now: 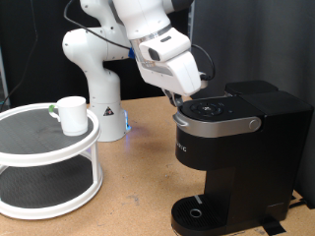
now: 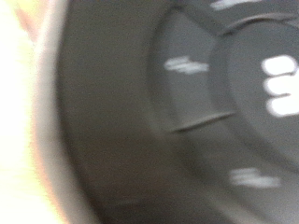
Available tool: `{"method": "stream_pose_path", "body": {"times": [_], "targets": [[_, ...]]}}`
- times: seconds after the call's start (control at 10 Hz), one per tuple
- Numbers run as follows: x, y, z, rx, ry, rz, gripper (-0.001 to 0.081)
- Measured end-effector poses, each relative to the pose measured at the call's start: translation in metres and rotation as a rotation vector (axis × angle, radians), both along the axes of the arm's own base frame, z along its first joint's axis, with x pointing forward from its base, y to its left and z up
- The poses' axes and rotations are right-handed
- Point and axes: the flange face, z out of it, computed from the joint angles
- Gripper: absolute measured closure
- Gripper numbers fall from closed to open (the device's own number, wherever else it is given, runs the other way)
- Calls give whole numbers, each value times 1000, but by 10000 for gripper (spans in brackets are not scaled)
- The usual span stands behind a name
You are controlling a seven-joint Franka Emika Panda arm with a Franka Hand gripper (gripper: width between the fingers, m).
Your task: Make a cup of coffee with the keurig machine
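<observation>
The keurig machine stands at the exterior view's right, matte black with a silver-grey top ring and a round drip tray at its base. My gripper hangs at the machine's top, at the ring's left edge near the round buttons; its fingers show below the hand. The wrist view is filled by a blurred close-up of the machine's dark button panel with white markings. The white cup stands upright on the top tier of a white round shelf, far from the gripper. Nothing stands on the drip tray.
A white two-tier round shelf stands at the exterior view's left on the wooden table. The white robot base stands behind it. A dark curtain forms the background.
</observation>
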Motion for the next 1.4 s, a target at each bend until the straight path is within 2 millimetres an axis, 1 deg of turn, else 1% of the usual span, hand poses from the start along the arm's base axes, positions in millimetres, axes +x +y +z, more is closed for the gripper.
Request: {"method": "stream_pose_path", "body": {"times": [0.1,0.2,0.3,0.5,0.8,0.9,1.4], "targets": [[-2,0,0,17,48,-13,800],[-1,1,3,56,53,-43,800],[2,2,11,100,42,-69,800],[9,1,39,182,35,-89,800],[12,-11,83,227,46,-57,800],[13,-12,88,232,58,-47,800],[13,-15,80,216,22,-30,800]]}}
